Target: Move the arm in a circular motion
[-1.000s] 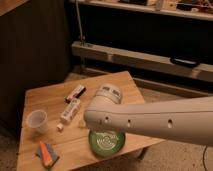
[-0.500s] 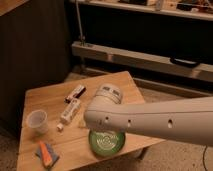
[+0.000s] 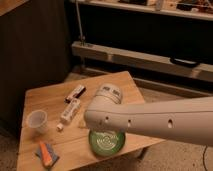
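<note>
The arm (image 3: 150, 120) reaches in from the right, long axis nearly level above the counter (image 3: 50, 100), rounded end over the green plate (image 3: 106, 142). The claw is out of sight, presumably past that end, so I cannot tell its state.

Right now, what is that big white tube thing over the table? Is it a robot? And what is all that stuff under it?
Yes, that is a robot's arm. It is made of thick white tubes with little dark holes, and it reaches in from the right above a small wooden table. The arm ends in a pincer for grabbing things, but the pincer does not show here, so I cannot tell if it holds anything. There is only one picture, looking down at the table from higher up. On the table lie a clear plastic cup, a reddish packet, a white bottle and an orange carrot on a blue-grey cloth. A green round plate is partly hidden under the arm.
</note>
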### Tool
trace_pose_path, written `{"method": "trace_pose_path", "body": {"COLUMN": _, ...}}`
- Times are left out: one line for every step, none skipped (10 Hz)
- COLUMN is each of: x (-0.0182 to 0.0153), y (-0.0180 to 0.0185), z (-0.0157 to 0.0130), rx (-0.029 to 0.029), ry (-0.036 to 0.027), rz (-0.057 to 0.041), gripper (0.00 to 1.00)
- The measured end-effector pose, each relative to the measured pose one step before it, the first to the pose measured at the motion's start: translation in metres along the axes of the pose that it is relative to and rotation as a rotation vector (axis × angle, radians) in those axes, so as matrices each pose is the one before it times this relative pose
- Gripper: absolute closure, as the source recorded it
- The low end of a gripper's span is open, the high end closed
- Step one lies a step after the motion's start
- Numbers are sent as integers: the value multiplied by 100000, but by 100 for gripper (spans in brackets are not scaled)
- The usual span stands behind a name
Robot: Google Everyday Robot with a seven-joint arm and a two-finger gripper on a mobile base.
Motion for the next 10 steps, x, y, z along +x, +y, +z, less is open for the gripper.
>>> {"method": "trace_pose_path", "body": {"x": 5, "y": -5, "z": 4, "rx": 83, "ry": 4, "rz": -153, "gripper": 20}}
{"method": "trace_pose_path", "body": {"x": 32, "y": -39, "z": -20, "rx": 827, "ry": -124, "rz": -1539, "gripper": 20}}
{"method": "trace_pose_path", "body": {"x": 100, "y": -157, "z": 122, "rx": 1118, "ry": -2697, "rz": -2257, "gripper": 20}}
{"method": "trace_pose_path", "body": {"x": 324, "y": -509, "z": 373, "rx": 648, "ry": -3776, "rz": -2624, "gripper": 20}}
{"method": "trace_pose_path", "body": {"x": 708, "y": -999, "z": 662, "rx": 265, "ry": -3940, "rz": -4657, "gripper": 20}}
{"method": "trace_pose_path", "body": {"x": 945, "y": -1967, "z": 872, "rx": 1950, "ry": -3718, "rz": -10389, "gripper": 20}}
{"method": "trace_pose_path", "body": {"x": 826, "y": -1436, "z": 776, "rx": 1657, "ry": -2778, "rz": -10475, "gripper": 20}}
{"method": "trace_pose_path", "body": {"x": 861, "y": -1593, "z": 871, "rx": 637, "ry": -2522, "rz": -9932, "gripper": 20}}
{"method": "trace_pose_path", "body": {"x": 695, "y": -1601, "z": 832, "rx": -2771, "ry": -1761, "rz": -7298, "gripper": 20}}
{"method": "trace_pose_path", "body": {"x": 507, "y": -1407, "z": 162, "rx": -5635, "ry": 783, "rz": -2863, "gripper": 20}}
